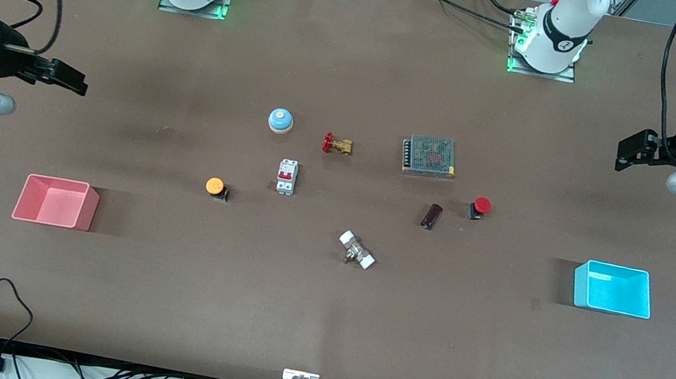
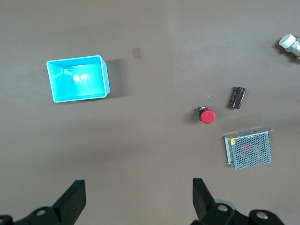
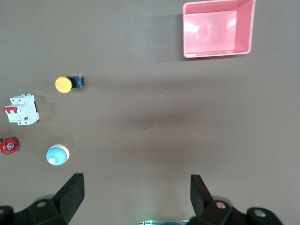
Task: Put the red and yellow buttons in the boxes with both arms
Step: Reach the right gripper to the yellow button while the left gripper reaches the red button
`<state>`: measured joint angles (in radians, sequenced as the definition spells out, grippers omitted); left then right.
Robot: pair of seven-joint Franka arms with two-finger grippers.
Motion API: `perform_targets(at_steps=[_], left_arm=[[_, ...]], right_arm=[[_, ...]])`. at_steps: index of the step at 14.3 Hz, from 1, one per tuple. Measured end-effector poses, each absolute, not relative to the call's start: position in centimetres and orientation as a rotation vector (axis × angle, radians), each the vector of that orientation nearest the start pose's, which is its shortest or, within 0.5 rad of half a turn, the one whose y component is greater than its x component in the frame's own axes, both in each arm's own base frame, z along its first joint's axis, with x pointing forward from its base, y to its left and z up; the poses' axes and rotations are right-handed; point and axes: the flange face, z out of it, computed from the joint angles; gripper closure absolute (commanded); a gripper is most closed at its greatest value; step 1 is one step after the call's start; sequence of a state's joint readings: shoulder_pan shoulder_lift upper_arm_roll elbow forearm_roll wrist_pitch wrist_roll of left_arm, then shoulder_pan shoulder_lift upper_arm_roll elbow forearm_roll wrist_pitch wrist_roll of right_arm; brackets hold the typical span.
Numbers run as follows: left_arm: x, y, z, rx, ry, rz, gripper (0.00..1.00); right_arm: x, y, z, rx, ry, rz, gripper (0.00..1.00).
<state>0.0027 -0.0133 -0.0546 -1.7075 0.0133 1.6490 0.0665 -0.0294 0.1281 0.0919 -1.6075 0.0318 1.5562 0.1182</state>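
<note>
The red button (image 1: 480, 207) lies on the table beside a dark cylinder; it also shows in the left wrist view (image 2: 206, 116). The yellow button (image 1: 216, 187) lies near a white breaker; it shows in the right wrist view (image 3: 67, 84). The cyan box (image 1: 612, 288) (image 2: 77, 78) stands at the left arm's end, the salmon-pink box (image 1: 56, 202) (image 3: 218, 28) at the right arm's end. My left gripper (image 1: 630, 149) (image 2: 139, 197) is open and empty, high over its end of the table. My right gripper (image 1: 67, 77) (image 3: 136, 192) is open and empty, high over its end.
A blue dome bell (image 1: 280, 120), a brass valve with red handle (image 1: 337, 144), a white breaker (image 1: 287, 177), a metal mesh power supply (image 1: 429, 156), a dark cylinder (image 1: 431, 216) and a white-capped fitting (image 1: 357, 250) lie about the table's middle.
</note>
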Motion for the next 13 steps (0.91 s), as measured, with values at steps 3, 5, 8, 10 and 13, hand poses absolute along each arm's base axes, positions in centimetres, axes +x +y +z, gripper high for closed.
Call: perform_targets(at_steps=[3, 5, 8, 10, 13], left_arm=[[55.2, -2.8, 57.4, -3.122, 0.187, 0.070, 0.00], [55.2, -2.8, 57.4, -3.122, 0.188, 0.070, 0.00], [55.4, -3.0, 56.9, -3.121, 0.195, 0.086, 0.00], [56.0, -4.4, 55.1, -3.118, 0.232, 0.141, 0.00], [57.2, -7.2, 50.9, -3.107, 0.218, 0.255, 0.00]], right_arm=[[59.3, 5.9, 51.1, -3.101, 0.041, 0.281, 0.00], [60.1, 7.0, 49.8, -3.101, 0.023, 0.262, 0.00], [61.1, 9.5, 47.7, -3.103, 0.046, 0.231, 0.00], [61.5, 11.7, 46.0, -3.103, 0.021, 0.209, 0.00], [61.8, 13.4, 42.9, -3.100, -0.007, 0.159, 0.00]])
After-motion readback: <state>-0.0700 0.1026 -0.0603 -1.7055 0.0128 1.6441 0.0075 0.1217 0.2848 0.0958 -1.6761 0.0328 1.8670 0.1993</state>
